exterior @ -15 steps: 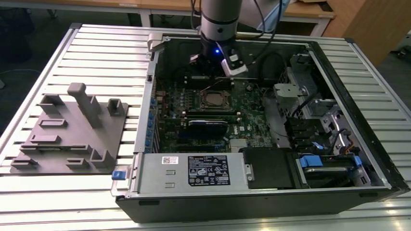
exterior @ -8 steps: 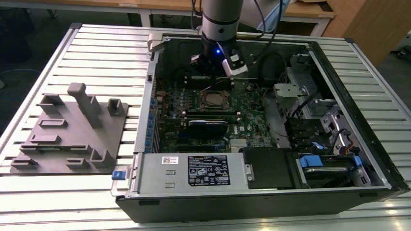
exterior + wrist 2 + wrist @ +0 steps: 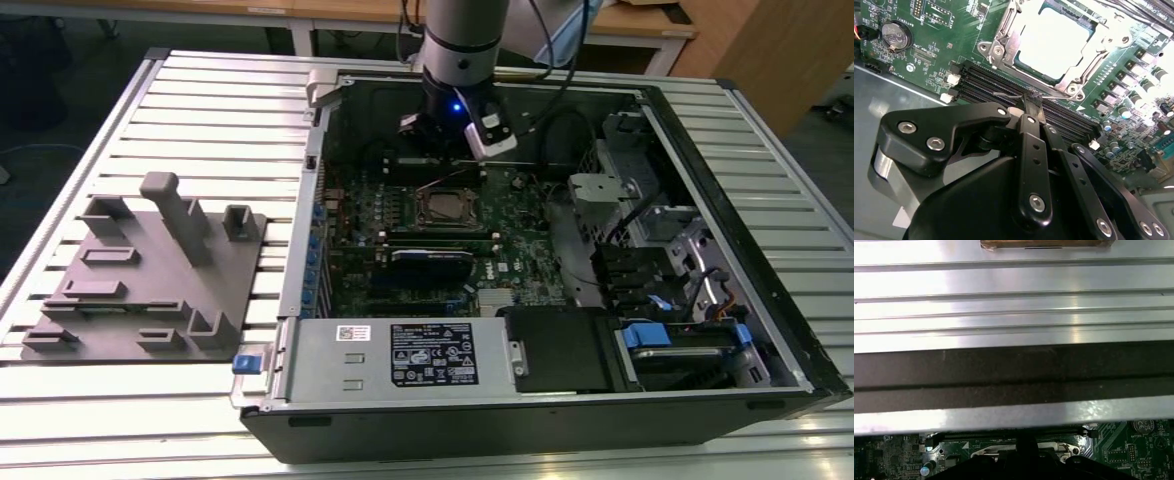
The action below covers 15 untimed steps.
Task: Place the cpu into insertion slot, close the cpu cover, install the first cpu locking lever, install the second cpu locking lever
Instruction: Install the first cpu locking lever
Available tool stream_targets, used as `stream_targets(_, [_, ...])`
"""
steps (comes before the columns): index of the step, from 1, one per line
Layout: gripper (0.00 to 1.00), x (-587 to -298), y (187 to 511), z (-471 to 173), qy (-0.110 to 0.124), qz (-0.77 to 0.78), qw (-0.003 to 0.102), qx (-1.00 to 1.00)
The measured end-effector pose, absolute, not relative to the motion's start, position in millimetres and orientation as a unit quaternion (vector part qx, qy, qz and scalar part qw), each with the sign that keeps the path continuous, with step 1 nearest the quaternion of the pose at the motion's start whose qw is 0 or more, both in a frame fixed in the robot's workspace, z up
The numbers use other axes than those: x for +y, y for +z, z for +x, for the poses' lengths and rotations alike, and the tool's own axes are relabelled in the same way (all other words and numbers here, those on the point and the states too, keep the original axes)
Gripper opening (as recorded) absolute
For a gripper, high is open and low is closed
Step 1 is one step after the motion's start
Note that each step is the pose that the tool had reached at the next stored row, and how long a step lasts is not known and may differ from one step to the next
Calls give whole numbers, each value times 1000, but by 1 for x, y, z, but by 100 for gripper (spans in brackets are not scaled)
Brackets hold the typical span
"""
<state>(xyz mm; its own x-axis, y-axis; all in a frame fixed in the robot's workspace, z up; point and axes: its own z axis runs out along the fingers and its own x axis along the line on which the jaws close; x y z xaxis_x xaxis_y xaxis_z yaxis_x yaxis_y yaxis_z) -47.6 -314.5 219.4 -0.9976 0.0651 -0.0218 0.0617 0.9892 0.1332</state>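
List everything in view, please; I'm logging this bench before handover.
table: one, silver, slatted, under everything.
fixture tray: one, grey, on the table at the exterior view's left.
computer case: one, black, open, lying on the table.
power supply: one, silver, at the case's near end.
motherboard: one, green, inside the case.
cpu: one, silver-grey, mid-board.
cpu cover: one, metal frame, down around the cpu.
memory slots: several, black, beside the cpu cover.
coin battery: one, silver, on the motherboard.
robot arm: one, grey, reaching into the case.
end effector: one, black, fingers together over the memory slots.
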Motion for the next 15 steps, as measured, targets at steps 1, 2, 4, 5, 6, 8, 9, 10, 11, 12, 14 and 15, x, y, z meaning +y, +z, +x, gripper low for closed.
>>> stream_targets(1, [11, -314, 219, -48, 66, 32, 13, 997])
stream_targets(2, [11, -314, 219, -48, 66, 32, 13, 997])
stream_targets(4, [11, -314, 219, -48, 66, 32, 13, 997])
stream_targets(5, [11, -314, 219, -49, 67, 32, 13, 997])
stream_targets(6, [11, -314, 219, -50, 66, 32, 13, 997])
stream_targets(8, [11, -315, 219, -54, 66, 32, 13, 997])
stream_targets(9, [11, -315, 219, -56, 66, 32, 13, 997])
stream_targets(10, [11, -315, 219, -59, 66, 32, 13, 997])
stream_targets(11, [11, -315, 219, -61, 67, 32, 13, 997])
stream_targets(12, [11, -315, 218, -63, 67, 32, 13, 997])
stream_targets(14, [11, -315, 218, -66, 67, 32, 13, 997])
stream_targets(15, [11, -315, 218, -66, 68, 32, 13, 997])
